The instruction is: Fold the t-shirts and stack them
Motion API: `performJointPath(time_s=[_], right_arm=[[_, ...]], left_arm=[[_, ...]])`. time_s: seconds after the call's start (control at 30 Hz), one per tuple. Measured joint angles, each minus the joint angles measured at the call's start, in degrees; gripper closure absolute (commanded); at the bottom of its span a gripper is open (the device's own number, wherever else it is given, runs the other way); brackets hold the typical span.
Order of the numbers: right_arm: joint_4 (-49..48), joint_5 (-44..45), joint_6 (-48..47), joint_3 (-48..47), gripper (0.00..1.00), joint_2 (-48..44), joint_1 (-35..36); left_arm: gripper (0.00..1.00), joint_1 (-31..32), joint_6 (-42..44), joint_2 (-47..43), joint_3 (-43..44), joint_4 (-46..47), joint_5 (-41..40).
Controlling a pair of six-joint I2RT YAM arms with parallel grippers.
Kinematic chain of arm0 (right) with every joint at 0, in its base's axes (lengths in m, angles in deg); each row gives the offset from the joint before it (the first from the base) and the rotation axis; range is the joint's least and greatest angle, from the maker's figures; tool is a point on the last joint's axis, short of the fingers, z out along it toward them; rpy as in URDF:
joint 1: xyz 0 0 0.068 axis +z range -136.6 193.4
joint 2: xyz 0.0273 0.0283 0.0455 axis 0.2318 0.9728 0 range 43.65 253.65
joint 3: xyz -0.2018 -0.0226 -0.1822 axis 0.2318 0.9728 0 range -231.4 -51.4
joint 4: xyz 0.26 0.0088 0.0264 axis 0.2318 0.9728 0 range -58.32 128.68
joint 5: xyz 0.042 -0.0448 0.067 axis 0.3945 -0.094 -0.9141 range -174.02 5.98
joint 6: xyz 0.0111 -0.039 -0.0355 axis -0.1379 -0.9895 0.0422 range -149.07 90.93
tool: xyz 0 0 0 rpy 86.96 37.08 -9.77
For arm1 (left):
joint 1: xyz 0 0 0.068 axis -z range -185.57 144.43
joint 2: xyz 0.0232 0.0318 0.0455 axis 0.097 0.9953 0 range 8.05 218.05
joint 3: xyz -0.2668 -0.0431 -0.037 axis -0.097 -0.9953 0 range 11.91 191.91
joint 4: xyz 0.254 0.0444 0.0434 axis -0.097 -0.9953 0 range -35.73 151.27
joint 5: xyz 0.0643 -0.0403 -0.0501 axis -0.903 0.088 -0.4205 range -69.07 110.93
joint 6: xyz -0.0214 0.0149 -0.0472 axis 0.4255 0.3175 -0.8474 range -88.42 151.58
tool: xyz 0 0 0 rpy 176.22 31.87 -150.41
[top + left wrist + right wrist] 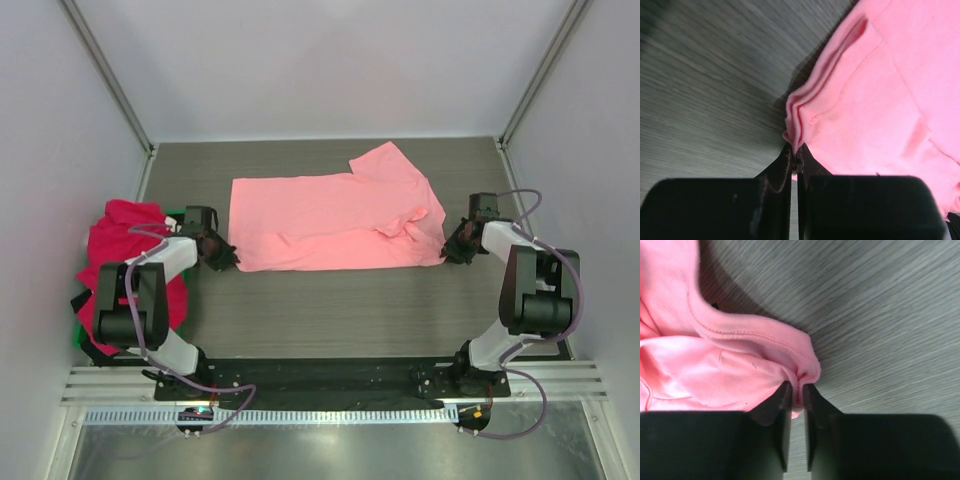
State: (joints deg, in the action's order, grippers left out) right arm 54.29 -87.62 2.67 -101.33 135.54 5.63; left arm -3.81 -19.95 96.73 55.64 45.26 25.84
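Top external view: salmon-pink t-shirt (335, 220) spread flat at the middle of the table (330, 310); left gripper (222, 255) pinched tight on its near-left corner; right gripper (455, 248) pinched tight on its near-right corner; crimson t-shirts (120, 250) heaped at far left.

We count one pink shirt (335, 215). Left of it we count one red heap (120, 245); the shirts within cannot be counted. Two grippers: left gripper (228, 260) and right gripper (449, 254), one at each end of the pink shirt.
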Motion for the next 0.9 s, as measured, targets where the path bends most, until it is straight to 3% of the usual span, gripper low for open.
performJointPath(time_s=[0.07, 0.1, 0.33, 0.53, 0.6, 0.63, 0.67, 0.7, 0.73, 0.77, 0.8, 0.83, 0.9], right_arm=[[1.31, 0.52, -0.11, -1.55, 0.97, 0.98, -0.22], [2.69, 0.74, -0.2, -2.73, 0.99, 1.44, -0.22], [10.69, 4.9, -0.42, -12.55, 0.99, -4.9, -0.66], [12.81, 6.21, -0.57, -5.46, 0.99, -16.81, -3.67], [13.55, 6.45, -0.2, -0.68, 0.97, -18.05, -4.83], [14.25, 6.51, 0.0, 1.6, 0.94, -18.1, -5.33], [15.08, 6.54, 0.35, 3.87, 0.8, -18.1, -5.84], [15.8, 6.58, 0.9, 5.4, 0.71, -18.14, -6.23], [16.9, 6.84, 1.51, 6.88, 0.53, -18.43, -6.64], [17.75, 6.95, 2.27, 7.69, 0.2, -18.95, -6.97], [18.32, 6.91, 3.15, 8.02, 0.1, -19.67, -7.17], [18.69, 6.88, 3.69, 8.09, 0.03, -20.96, -7.39], [18.73, 6.71, 4.55, 7.87, 0.0, -24.0, -7.48]], left_arm=[[1.0, 0.02, -0.02, 1.29, 2.08, -1.55, -0.39], [1.0, 0.07, 0.13, 1.92, 3.41, -2.84, -0.85], [1.0, 0.02, 2.1, -1.29, 16.37, -14.64, -5.05], [0.99, 0.04, 1.33, -13.79, 8.41, -17.03, -5.44], [0.92, 0.07, 0.24, -16.44, 2.08, -17.77, -5.22], [0.87, 0.04, -0.5, -17.44, -1.11, -17.97, -5.11], [0.82, 0.04, -1.09, -18.36, -4.09, -18.69, -4.85], [0.66, 0.02, -1.68, -19.23, -6.64, -19.26, -4.72], [0.56, 0.02, -2.29, -20.37, -9.38, -20.04, -4.83], [0.47, -0.04, -2.8, -21.35, -11.06, -20.81, -4.63], [0.35, -0.11, -3.34, -22.43, -12.31, -21.66, -4.37], [0.31, -0.2, -3.74, -23.47, -12.83, -22.23, -3.89], [0.26, -0.17, -4.59, -25.75, -12.74, -22.47, -3.58]])
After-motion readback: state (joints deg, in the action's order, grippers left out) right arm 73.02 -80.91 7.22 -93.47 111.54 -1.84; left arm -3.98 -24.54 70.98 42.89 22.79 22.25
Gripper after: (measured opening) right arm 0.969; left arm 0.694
